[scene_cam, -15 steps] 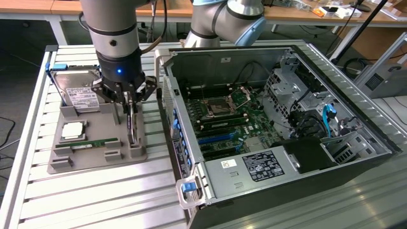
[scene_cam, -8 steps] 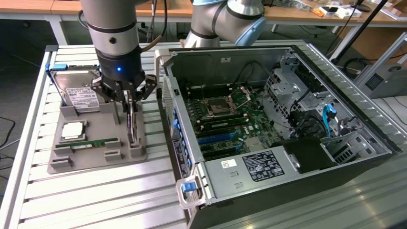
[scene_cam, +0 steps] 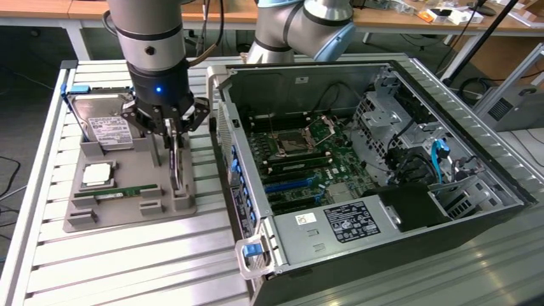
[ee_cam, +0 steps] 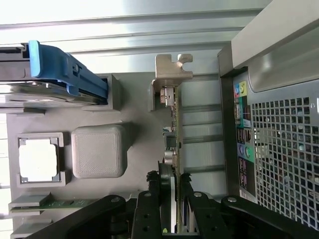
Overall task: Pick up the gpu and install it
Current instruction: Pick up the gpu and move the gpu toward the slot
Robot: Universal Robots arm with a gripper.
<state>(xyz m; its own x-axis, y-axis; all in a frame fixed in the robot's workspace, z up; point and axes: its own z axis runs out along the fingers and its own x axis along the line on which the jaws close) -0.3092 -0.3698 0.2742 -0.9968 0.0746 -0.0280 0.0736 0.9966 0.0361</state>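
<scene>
The gpu (scene_cam: 175, 164) is a thin dark card with a silvery bracket, standing on edge in the grey holder tray (scene_cam: 127, 217) at the exterior view's left. My gripper (scene_cam: 174, 131) reaches straight down over it and is shut on its upper edge. In the wrist view the gpu (ee_cam: 174, 129) shows edge-on, its metal bracket (ee_cam: 172, 69) at the far end. My gripper (ee_cam: 174, 181) holds it with a dark finger pressed against each face. I cannot tell whether the card's lower edge still rests in the tray slot.
On the tray lie a hard drive with a blue caddy (scene_cam: 106, 124), a CPU (scene_cam: 96, 173) and a green RAM stick (scene_cam: 127, 190). The open computer case (scene_cam: 476, 210), its motherboard (scene_cam: 297, 159) exposed, stands close by at the exterior view's right. Its rear panel (ee_cam: 279, 139) borders the tray.
</scene>
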